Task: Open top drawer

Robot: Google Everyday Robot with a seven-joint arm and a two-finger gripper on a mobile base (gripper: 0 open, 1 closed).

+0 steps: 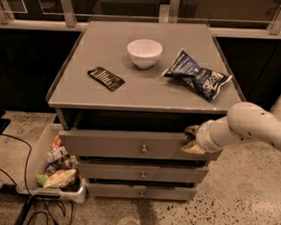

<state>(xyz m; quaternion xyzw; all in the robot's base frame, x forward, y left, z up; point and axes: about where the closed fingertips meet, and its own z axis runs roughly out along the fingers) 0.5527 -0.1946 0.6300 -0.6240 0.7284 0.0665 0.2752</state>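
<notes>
The top drawer (116,144) is the widest grey front under the cabinet top, with a small round metal knob (143,149) at its centre. A dark gap shows above its front. My gripper (192,140) sits at the drawer front's right end, right of the knob, level with the front's upper edge and against it. The white arm (251,127) comes in from the right. Two narrower grey drawers (141,173) with like knobs lie below.
On the cabinet top (108,97) stand a white bowl (144,52), a dark snack bag (197,79) and a flat black packet (106,79). A white bin (75,190) of snacks sits on the floor at the left, with black cables (25,175) beside it.
</notes>
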